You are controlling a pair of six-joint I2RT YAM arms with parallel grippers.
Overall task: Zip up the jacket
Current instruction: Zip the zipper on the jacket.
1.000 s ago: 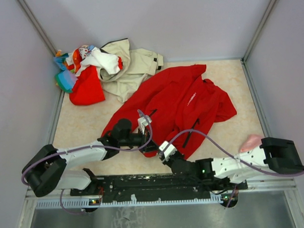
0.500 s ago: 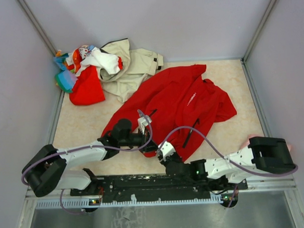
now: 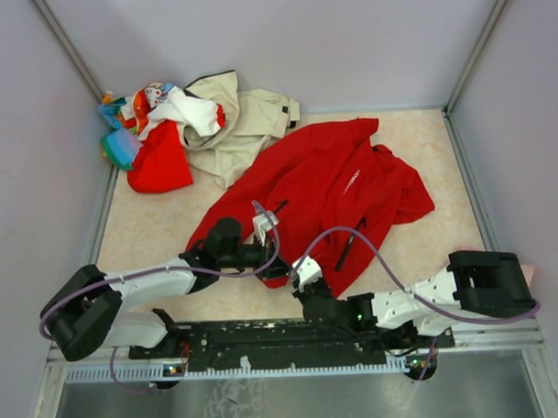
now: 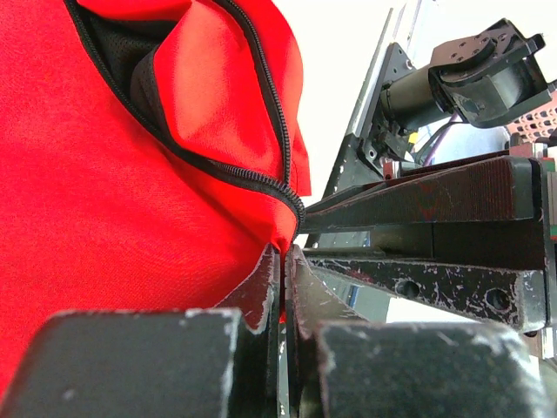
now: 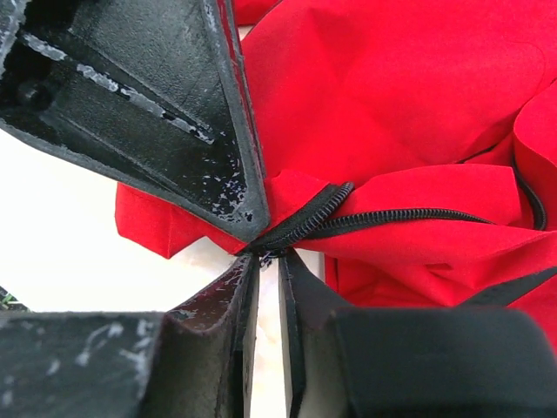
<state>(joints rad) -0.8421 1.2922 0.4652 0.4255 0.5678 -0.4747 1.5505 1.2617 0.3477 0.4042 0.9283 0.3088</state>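
The red jacket (image 3: 324, 184) lies spread on the table, its black front zipper (image 5: 392, 216) unzipped. My left gripper (image 3: 283, 270) is shut on the jacket's bottom hem (image 4: 277, 233), right beside the lower end of the zipper (image 4: 261, 96). My right gripper (image 3: 296, 280) meets it from the near side. In the right wrist view its fingertips (image 5: 268, 254) flank the zipper's bottom end with only a narrow gap between them. I cannot tell whether they pinch it. The left gripper's finger (image 5: 157, 104) presses on the hem just above.
A heap of mixed clothes (image 3: 152, 131) and a beige jacket (image 3: 248, 118) lie at the back left. A pink item (image 3: 529, 272) peeks out behind the right arm's elbow. The black base rail (image 3: 265, 338) runs along the near edge, and walls close in three sides.
The right arm's elbow has swung left and its jaws have narrowed at the zipper's bottom end. The left arm and the jacket have stayed still.
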